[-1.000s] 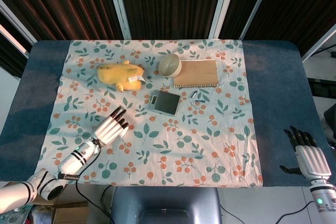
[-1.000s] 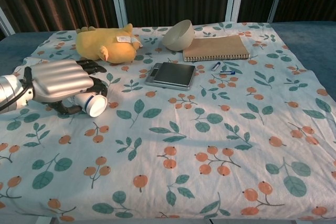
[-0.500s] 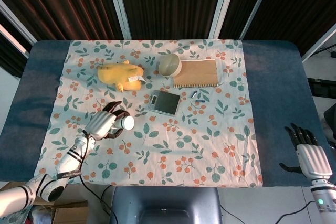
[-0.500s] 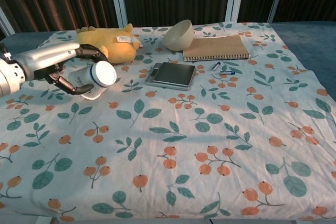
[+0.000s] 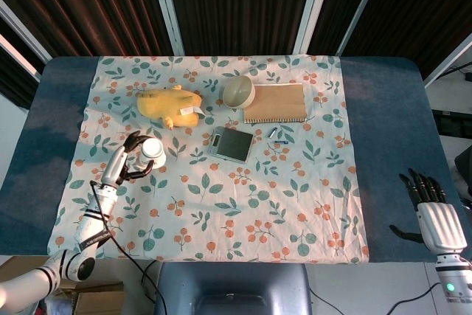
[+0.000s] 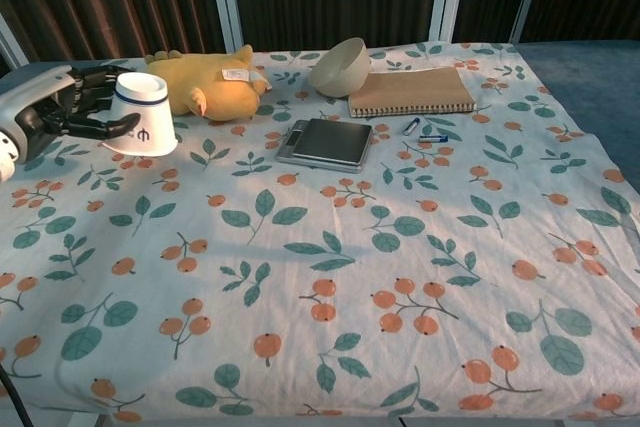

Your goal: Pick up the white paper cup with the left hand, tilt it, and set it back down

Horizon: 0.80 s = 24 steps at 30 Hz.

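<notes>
Just behind the cup (image 6: 141,114) lies a plush duck (image 6: 200,83).

white paper cup (image 6: 141,115) turned from tilted to mouth-down above cloth, left hand (image 6: 72,102) still gripping it

Blue table (image 5: 387,119). Flowery cloth (image 5: 295,197) spread over middle. On cloth: yellow soft toy (image 5: 168,105), bowl (image 5: 239,93) on its side, touching brown notebook (image 5: 275,102). Grey scale (image 5: 231,144) near middle, small blue bits (image 5: 276,136) just beside. White cup (image 5: 153,153) upside down at left.
</notes>
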{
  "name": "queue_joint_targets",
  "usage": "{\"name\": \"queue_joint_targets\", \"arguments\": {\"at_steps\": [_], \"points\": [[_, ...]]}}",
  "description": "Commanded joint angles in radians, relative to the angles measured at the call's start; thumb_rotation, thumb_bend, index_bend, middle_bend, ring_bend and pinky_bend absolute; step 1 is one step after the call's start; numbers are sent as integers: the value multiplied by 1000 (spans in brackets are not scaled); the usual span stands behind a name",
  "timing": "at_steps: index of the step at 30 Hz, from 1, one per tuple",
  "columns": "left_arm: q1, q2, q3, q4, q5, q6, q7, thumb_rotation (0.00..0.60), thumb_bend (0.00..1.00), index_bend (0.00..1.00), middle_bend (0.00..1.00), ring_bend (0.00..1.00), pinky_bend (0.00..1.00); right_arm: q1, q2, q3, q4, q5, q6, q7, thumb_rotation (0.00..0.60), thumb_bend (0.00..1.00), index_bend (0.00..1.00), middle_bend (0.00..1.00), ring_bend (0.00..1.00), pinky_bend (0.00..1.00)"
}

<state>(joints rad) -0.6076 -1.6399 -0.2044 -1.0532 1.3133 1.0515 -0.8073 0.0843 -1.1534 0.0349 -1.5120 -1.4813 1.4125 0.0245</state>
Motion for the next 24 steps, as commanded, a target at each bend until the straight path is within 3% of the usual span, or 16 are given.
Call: {"name": "queue_joint_targets", "arguments": {"at_steps": [1, 10, 16, 24], "points": [[12, -27, -8, 36, -13, -15, -41, 600, 435, 397, 304, 35, 115, 0, 0, -1, 0, -1, -1, 1, 600, 95, 0, 0, 0, 0], [17, -67, -1, 115, 2, -40, -103, 600, 427, 325, 249, 16, 118, -4, 6, -1, -2, -2, 3, 10, 600, 95, 0, 0, 0, 0], [22, -67, 21, 137, 45, -32, -150, 600, 397, 20, 36, 0, 143, -3, 6, -2, 0, 1, -3, 15, 600, 95, 0, 0, 0, 0], [36, -57, 22, 126, 60, -2, -157, 600, 399, 0, 0, 0, 140, -4, 8, -4, 1, -2, -3, 22, 600, 95, 0, 0, 0, 0]]}}
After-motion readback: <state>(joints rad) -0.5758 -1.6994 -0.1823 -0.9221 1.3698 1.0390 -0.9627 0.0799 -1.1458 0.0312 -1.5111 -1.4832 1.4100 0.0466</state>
